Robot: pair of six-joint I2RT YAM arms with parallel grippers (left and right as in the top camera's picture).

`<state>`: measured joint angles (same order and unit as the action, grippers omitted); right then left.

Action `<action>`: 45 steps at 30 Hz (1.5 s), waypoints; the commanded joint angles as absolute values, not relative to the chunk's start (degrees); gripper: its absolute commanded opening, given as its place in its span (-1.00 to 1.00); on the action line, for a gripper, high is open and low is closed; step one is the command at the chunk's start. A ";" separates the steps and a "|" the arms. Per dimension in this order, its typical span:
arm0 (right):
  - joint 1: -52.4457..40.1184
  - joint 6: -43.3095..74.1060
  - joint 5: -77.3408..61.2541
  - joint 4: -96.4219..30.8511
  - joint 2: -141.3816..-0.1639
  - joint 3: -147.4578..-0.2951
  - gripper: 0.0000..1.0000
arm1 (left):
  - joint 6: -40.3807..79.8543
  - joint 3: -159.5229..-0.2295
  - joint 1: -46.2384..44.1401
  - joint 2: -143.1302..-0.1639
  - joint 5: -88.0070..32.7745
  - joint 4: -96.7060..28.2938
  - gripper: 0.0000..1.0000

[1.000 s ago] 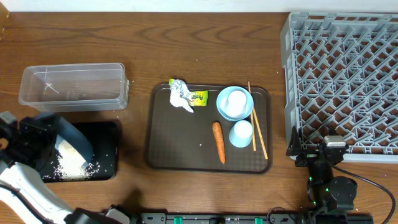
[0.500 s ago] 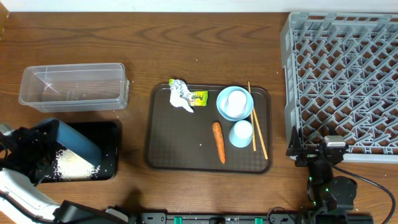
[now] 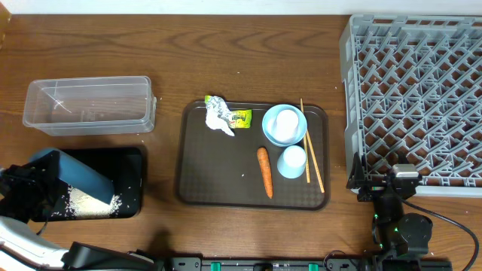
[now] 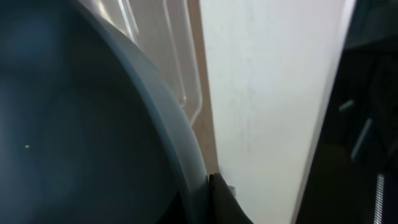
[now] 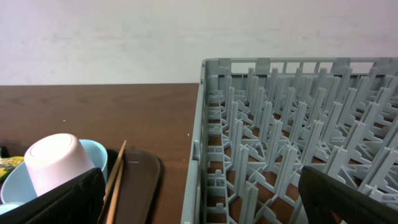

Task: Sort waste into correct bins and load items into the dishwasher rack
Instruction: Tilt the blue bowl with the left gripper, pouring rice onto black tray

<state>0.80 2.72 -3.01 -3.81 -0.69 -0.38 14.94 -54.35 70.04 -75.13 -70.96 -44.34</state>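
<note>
Rice disposal in hand: left gripper clamped on the dark bowl, which is tipped over the black tray with rice lying in it. Right gripper idle beside the rack, jaws wide. Next, as judged: level the bowl and carry it across to the rack.

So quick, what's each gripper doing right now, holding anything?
Left gripper: shut on the dark-blue bowl, tipped over the black tray.
Right gripper: open, holding nothing, beside the grey rack.
</note>
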 commanded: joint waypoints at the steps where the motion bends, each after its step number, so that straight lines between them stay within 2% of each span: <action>1: 1.10 2.04 -2.83 -4.08 -0.38 -0.32 0.99 | 13.74 -54.43 70.32 -75.22 -75.83 -44.47 -0.88; 4: 1.10 2.04 -2.83 -4.05 -0.38 -0.32 0.99 | 13.50 -54.43 70.32 -75.22 -75.94 -45.63 -0.88; 7: 1.10 2.04 -2.83 -4.08 -0.38 -0.32 0.99 | 15.11 -54.43 70.46 -75.24 -70.30 -45.08 -0.88; 10: 1.10 2.04 -2.83 -4.05 -0.38 -0.32 0.99 | 8.78 -54.43 71.02 -74.89 -77.38 -51.44 -0.87; 13: 1.10 2.04 -2.83 -4.05 -0.38 -0.32 0.98 | 8.80 -54.43 71.11 -74.89 -71.66 -50.37 -0.88; 16: 1.10 2.04 -2.83 -4.08 -0.38 -0.32 0.98 | 6.76 -54.43 71.33 -74.83 -71.77 -55.46 -0.88; 27: 1.10 2.04 -2.83 -4.08 -0.38 -0.32 0.98 | 4.56 -54.43 71.33 -74.78 -71.40 -56.18 -0.88; 30: 1.10 2.04 -2.83 -4.08 -0.38 -0.32 0.99 | 1.83 -54.46 71.31 -74.06 -75.20 -60.12 -0.88; 32: 1.10 2.04 -2.83 -4.08 -0.38 -0.32 0.99 | -1.48 -54.46 71.33 -73.56 -78.41 -58.17 -0.88; 41: 1.10 2.07 -2.83 -4.05 -0.38 -0.32 0.99 | -0.82 -54.46 71.33 -73.38 -80.58 -63.05 -0.88; 45: 1.10 2.04 -2.83 -4.05 -0.38 -0.32 0.99 | -0.95 -54.46 71.33 -71.90 -73.93 -65.56 -0.88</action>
